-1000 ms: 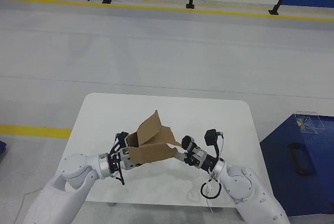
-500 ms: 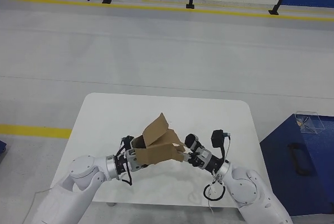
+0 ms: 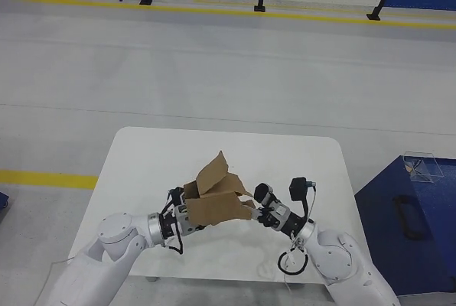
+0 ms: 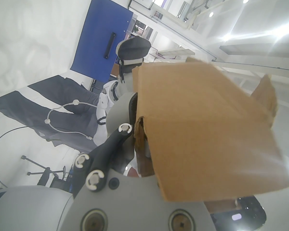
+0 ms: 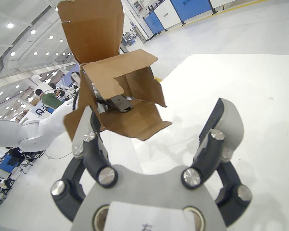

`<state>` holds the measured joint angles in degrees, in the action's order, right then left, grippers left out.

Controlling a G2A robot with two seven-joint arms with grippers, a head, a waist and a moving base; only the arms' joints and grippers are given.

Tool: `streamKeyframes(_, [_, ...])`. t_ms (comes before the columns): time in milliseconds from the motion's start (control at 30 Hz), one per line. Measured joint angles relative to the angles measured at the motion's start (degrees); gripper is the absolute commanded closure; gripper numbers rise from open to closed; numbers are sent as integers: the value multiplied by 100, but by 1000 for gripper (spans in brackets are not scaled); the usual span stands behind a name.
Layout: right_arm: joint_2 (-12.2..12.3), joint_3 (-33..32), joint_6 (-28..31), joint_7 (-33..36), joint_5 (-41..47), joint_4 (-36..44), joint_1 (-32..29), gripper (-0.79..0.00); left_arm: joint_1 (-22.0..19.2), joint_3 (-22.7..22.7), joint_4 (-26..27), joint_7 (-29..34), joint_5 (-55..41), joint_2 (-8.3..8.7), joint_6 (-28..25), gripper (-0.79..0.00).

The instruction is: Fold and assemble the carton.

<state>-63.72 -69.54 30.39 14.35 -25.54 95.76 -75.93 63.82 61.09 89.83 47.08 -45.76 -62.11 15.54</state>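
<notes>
**A:** Step in hand, starting from the left?

**B:** Flap folding, I judge. The left tool (image 3: 182,216) is clamped on one wall of the brown corrugated cardboard carton (image 3: 216,203), one finger inside and one outside. It holds the carton in the air above the white round-cornered counter (image 3: 289,157), around the middle.

**A:** And the carton itself?

**B:** Roughly squared up into a tube, with its end flaps splayed and unfolded. One tall flap sticks up.

**A:** Anything in it?

**B:** Nothing but that one left finger.

**A:** The right side?

**B:** The right tool (image 3: 257,206) sits at the carton's open end, fingers spread wide and gripping nothing. One finger lies just beside a loose flap.

**A:** Next?

**B:** Probably pressing the flaps inward one after another while the left holds firm. The thin board could buckle or slip.

**A:** Further right?

**B:** A clear plastic box (image 3: 421,164) on a blue cabinet (image 3: 412,222). Its contents are too small to tell.
</notes>
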Motion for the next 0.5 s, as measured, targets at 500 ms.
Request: streamKeyframes(500, [-28, 6, -272, 294, -34, -195, 239, -785, 415, 99, 616, 609, 752, 67, -900, 0])
